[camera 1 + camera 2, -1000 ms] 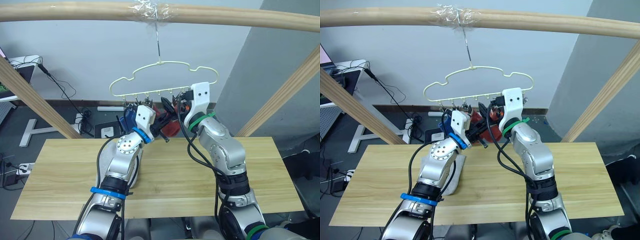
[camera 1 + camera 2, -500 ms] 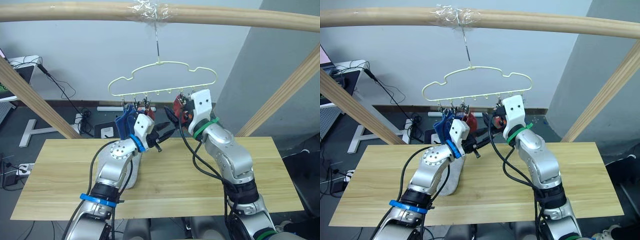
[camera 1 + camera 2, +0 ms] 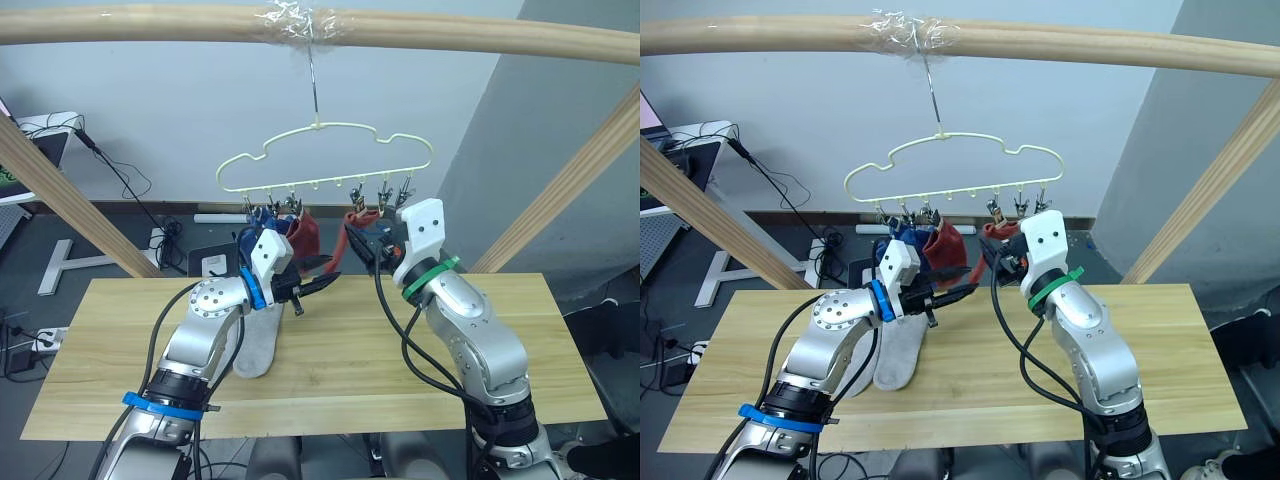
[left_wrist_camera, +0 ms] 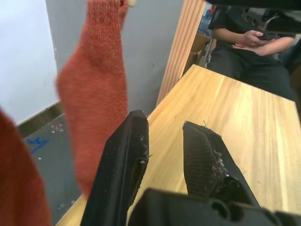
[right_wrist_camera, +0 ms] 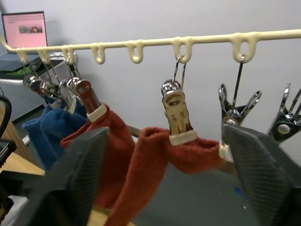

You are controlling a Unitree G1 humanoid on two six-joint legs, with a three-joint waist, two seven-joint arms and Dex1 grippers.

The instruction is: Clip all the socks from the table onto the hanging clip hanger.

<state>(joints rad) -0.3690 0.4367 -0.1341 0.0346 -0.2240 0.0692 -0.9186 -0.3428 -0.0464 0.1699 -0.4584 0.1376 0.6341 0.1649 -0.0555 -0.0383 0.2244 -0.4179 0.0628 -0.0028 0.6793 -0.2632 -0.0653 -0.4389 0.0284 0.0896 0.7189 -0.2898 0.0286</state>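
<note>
Four socks hung clipped on the clip hanger (image 3: pixel 325 160), two grey ones left on the table (image 3: pixel 520 330).

We saw the hanger's long axis run left-right under the wooden bar (image 3: pixel 320 25), clips pointing down. Blue socks (image 5: pixel 49 129) hung at its left end, then a rust red sock (image 3: pixel 303 237) hanging long-axis down, then a second rust red sock (image 5: pixel 178 157) draped crosswise between two clips. Grey socks (image 3: pixel 895 350) lay lengthwise on the light plank table, pointing away from us. Our left gripper (image 4: pixel 162 155) was partly open, holding nothing, beside the red sock; right gripper (image 5: pixel 164 179) was wide open, empty, below the clips. Grey wall, cables on floor, seated person (image 4: pixel 249 52) beyond the table.
</note>
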